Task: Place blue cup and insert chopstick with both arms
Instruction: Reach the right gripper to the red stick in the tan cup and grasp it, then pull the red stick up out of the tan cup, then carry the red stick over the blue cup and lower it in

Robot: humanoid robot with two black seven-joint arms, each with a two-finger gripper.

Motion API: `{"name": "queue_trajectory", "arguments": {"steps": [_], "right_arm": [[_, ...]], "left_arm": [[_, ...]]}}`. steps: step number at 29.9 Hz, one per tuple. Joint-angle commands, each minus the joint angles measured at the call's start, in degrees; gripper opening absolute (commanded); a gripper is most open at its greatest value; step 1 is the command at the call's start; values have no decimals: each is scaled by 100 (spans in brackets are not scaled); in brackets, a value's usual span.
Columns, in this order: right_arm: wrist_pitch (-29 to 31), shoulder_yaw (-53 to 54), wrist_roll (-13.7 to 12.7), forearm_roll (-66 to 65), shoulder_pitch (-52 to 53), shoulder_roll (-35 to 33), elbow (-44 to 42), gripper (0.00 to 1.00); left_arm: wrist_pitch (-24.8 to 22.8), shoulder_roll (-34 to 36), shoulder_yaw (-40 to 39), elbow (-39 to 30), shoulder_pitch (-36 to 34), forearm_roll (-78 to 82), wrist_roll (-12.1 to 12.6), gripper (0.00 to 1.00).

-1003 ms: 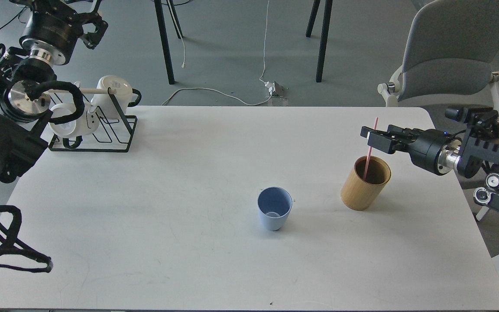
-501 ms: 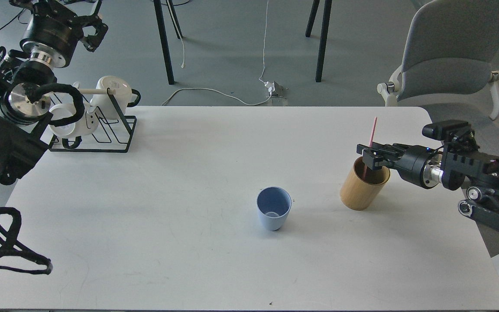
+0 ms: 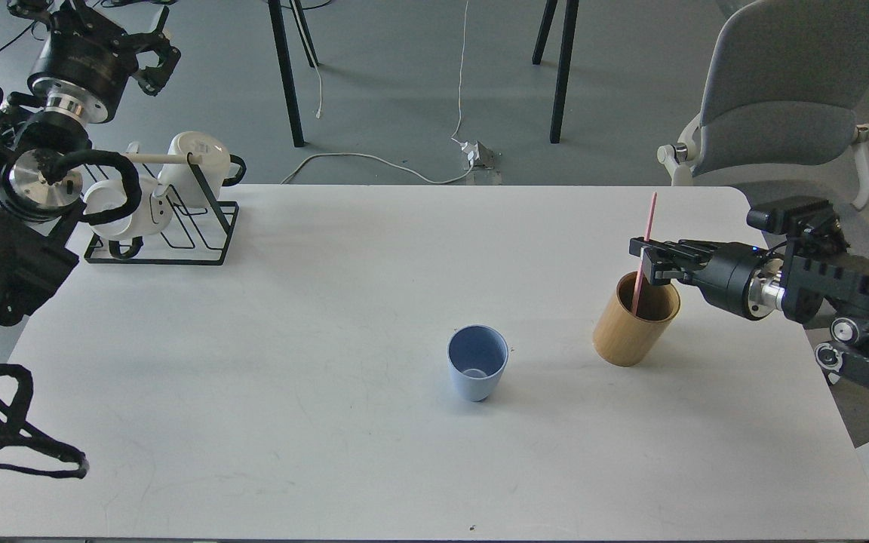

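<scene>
The blue cup [image 3: 477, 363] stands upright and empty near the middle of the white table [image 3: 329, 302]. To its right stands the tan cylindrical holder [image 3: 633, 324]. The pink-red chopstick [image 3: 649, 226] rises out of the holder, leaning slightly right. My right gripper [image 3: 646, 260] comes in from the right, just above the holder's rim, shut on the chopstick at about mid-length. My left gripper [image 3: 114, 23] is raised at the far top left, off the table, dark and partly cut by the frame edge; its fingers cannot be told apart.
A black wire rack [image 3: 178, 226] with white mugs [image 3: 197, 170] and a pale wooden rod stands at the table's back left corner. A grey chair [image 3: 781, 98] is behind the back right corner. Cables lie on the floor beyond the table.
My right gripper dipped to the holder's rim and closed around the chopstick, then rose slightly; the chopstick's top stands a little higher now. The left arm barely moved.
</scene>
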Motion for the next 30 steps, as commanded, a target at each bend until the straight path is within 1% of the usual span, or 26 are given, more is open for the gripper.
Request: {"name": "queue_trajectory", "arguments": {"steps": [1,4,10,14,17,18,21,25,30], "right_arm": [[58,12,-5,6,413,-648,495,0],[76,21,-14,67,957,-834,523,0],[410,231,-23,155,1644,-694,189,0],[419,557,-58,339,1662,42,215,1],[401,522,-259,392,1505,526,250,0],[401,514,-277,384,1382,719,241,0],[401,513,-278,383,1092,1230,215,0],[401,513,-216,383,801,1634,241,0],[418,461,-216,340,555,1995,197,0]], "left_arm": [[0,2,5,19,1,0,9,99],[0,11,49,10,1,9,0,99],[0,11,58,-7,-7,27,0,99],[0,2,66,-7,-25,27,0,99],[0,-24,66,-77,-60,27,-26,99],[0,-24,66,-113,-78,27,-44,99],[0,-33,66,-166,-95,27,-53,99],[0,-42,58,-166,-122,27,-61,99],[0,-33,58,-166,-157,27,-62,99]]}}
